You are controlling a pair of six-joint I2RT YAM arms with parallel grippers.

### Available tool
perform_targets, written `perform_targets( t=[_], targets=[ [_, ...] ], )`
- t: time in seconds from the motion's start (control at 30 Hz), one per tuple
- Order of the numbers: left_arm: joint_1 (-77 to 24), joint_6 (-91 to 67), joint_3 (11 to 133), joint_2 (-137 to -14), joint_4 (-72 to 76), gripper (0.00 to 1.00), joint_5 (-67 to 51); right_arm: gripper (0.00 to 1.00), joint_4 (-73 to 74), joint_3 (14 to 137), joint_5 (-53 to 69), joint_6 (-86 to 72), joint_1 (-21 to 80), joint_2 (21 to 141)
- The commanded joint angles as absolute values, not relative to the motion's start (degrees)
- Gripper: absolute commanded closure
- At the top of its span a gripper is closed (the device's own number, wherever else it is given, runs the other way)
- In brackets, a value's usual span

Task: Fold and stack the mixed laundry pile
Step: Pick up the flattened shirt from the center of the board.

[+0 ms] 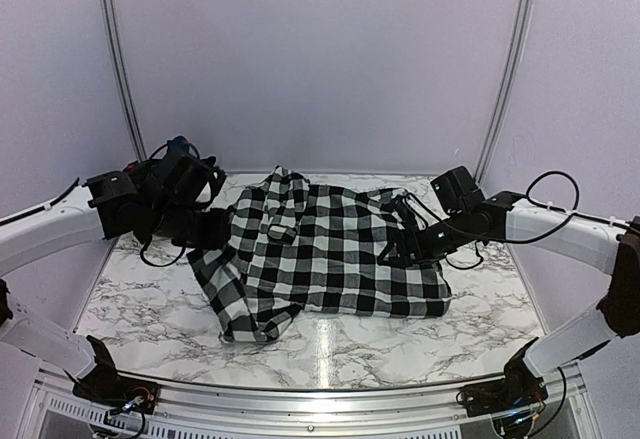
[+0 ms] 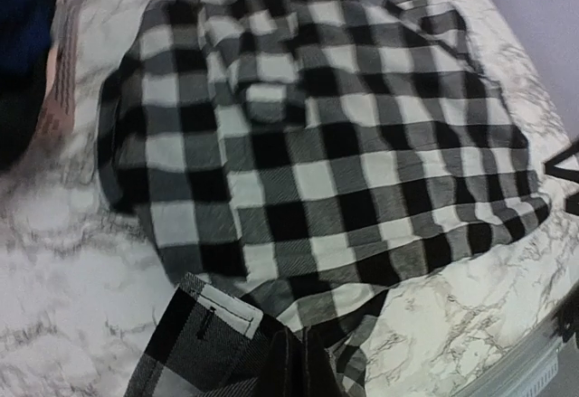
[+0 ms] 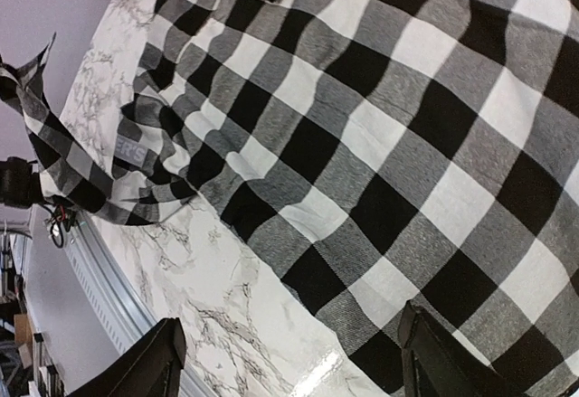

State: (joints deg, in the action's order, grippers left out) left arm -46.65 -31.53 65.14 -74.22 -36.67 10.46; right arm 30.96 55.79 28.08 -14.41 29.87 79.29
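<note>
**Clamping the check shirt at its left edge**

Lying spread across the middle of the marble worktop [image 1: 400, 344] as one black-and-white check shirt [image 1: 330, 259], mostly flat on its right half, rumpling on the left into a loose bundle trailing toward the near edge. Folding a sleeve back over the upper left part. Reaching almost to the worktop's back edge at the far end and stopping well short of the metal rail [image 1: 320, 399] along the near edge.

Clamping the shirt's left edge with the left gripper [image 1: 212, 229], jaws pressing fully together on the cloth. Showing, in the left wrist view, a gathered fold with a white check patch [image 2: 226, 311] bunching up right under the lens, the rest of the shirt stretching away across the marble.

Holding the right gripper [image 1: 400, 249] just above the shirt's right half, fingers [image 3: 434, 361] standing wide apart and gripping nothing. Framing, in the right wrist view, the shirt's hem and a strip of bare marble between the two dark fingers.

Catching a blurred dark blue cloth [image 2: 23, 26] at the far left of the left wrist view, near the shirt; too blurred for telling whether touching it. Enclosing everything with pale lilac walls [image 1: 320, 59] on three sides.
</note>
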Motion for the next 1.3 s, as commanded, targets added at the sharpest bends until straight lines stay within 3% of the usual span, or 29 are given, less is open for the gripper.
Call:
perform_targets(
  t=[0.0, 0.2, 0.37, 0.8, 1.13, 1.27],
  targets=[
    [-52.6, -11.9, 72.8, -75.1, -33.1, 1.00, 12.7, 0.19, 23.5, 58.8, 34.1, -14.5, 29.6, 76.5],
    [-58.5, 4.3, 80.9, -75.8, -26.4, 1.00, 4.0, 0.07, 12.2, 61.6, 39.4, -15.7, 31.6, 74.8],
    [-59.5, 13.7, 83.9, -76.8, -23.8, 1.00, -8.0, 0.04, 6.3, 64.4, 43.3, -15.3, 35.6, 76.1],
    [-59.5, 21.1, 83.9, -76.0, -20.4, 1.00, -15.9, 0.06, -4.8, 67.1, 41.5, -12.3, 46.8, 82.0],
    [-59.4, 21.3, 82.4, -75.4, -17.7, 1.00, -13.4, 0.18, -4.6, 72.3, 41.6, -11.3, 52.1, 87.6],
    [-58.3, 20.9, 81.4, -75.1, -16.7, 1.00, -12.2, 0.15, -4.5, 73.1, 42.3, -11.3, 53.4, 88.0]
  ],
)
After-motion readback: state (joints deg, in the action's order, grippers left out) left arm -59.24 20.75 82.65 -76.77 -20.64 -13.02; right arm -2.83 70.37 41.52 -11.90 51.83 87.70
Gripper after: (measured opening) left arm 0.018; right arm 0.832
